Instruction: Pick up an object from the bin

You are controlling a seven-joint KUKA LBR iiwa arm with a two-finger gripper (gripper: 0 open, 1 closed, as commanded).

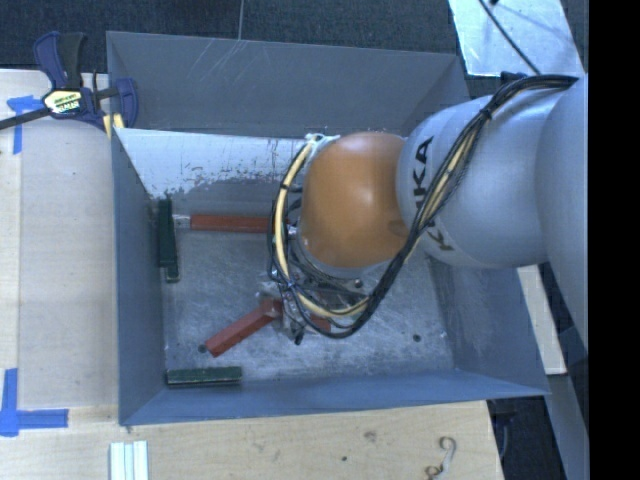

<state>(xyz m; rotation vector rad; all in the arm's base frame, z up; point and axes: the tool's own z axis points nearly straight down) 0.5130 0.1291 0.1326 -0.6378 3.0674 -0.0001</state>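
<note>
My gripper [288, 316] hangs low over the middle of the bin floor, mostly hidden under the arm's wrist. A red-brown stick [236, 333] lies slanted on the floor, and its upper right end reaches right up to the gripper. Whether that end is gripped is hidden from view. A second red-brown stick [230, 224] lies flat near the back wall, to the gripper's upper left.
A dark green block [165, 239] lies along the left wall. A dark green bar [204, 376] lies by the front wall at the left. The arm covers the right half of the bin.
</note>
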